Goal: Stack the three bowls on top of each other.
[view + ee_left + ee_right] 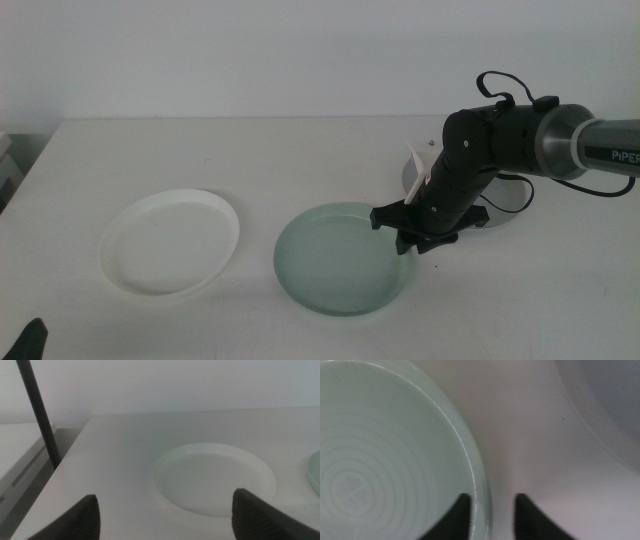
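- The pale green bowl (pixel 343 258) is seen in the middle view on the white counter (pixel 300 150), near the front edge, right of centre.
- The white bowl (pixel 170 241) lies to its left on the counter, apart from it, rim up.
- The grey bowl (pixel 510 195) is largely hidden in the middle view behind the right arm; only parts of its rim are shown, behind and to the right of the green bowl.
- The right end effector (pixel 425 238) is placed at the green bowl's right rim in the middle view, pointing down.
- Only the right wrist view shows the grip closely: the right end effector (pixel 492 510) is held narrowly spread, one jaw over the inside of the green bowl (pixel 385 460), the other outside over the counter, with the rim between them; whether the rim is touched cannot be told.
- Concentric rings in the green bowl's floor are shown in that view alone, and a curve of the grey bowl (pixel 615 405) appears in the corner.
- The left end effector (pixel 165 515) is shown spread wide in the left wrist view, facing the white bowl (pixel 215 477); in the middle view only a dark tip is seen at the bottom left corner.
- The letters "PiPER" are read on the right arm's sleeve (pixel 612 155), cut off by the picture's edge.
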`<state>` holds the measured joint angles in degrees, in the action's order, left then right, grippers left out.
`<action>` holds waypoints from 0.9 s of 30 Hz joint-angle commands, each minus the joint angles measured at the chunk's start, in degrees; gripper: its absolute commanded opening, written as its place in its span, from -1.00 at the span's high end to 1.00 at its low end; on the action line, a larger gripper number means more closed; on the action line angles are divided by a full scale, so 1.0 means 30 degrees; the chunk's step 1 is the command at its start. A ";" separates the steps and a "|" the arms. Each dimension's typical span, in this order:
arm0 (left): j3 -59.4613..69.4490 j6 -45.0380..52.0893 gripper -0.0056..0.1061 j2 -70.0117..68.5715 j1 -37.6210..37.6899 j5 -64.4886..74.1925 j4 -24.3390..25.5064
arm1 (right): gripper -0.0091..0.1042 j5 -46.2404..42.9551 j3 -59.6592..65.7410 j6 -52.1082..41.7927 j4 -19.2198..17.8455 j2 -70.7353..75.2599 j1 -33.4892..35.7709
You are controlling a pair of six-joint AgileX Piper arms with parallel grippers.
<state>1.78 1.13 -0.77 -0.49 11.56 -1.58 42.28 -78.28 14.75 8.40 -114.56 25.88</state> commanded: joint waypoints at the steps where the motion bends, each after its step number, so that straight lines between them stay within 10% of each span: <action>1: -0.0100 -0.0134 -0.68 -0.0260 -0.0034 -0.1620 -0.0075 | 0.15 -0.0151 -0.0616 0.0039 -0.0142 0.1543 -0.0159; 8: -0.0100 -0.0134 -0.68 -0.0260 -0.0034 -0.1620 -0.0075 | -0.25 0.1003 -0.2439 -0.0407 -0.0804 0.3488 -0.0959; 27: -0.0100 -0.0134 -0.68 -0.0260 -0.0034 -0.1620 -0.0075 | -0.25 0.0375 -0.6130 -0.2043 -0.2056 0.0536 -0.8180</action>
<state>1.78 1.13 -0.77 -0.49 11.56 -1.58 47.06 -94.71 9.74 2.77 -114.87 2.16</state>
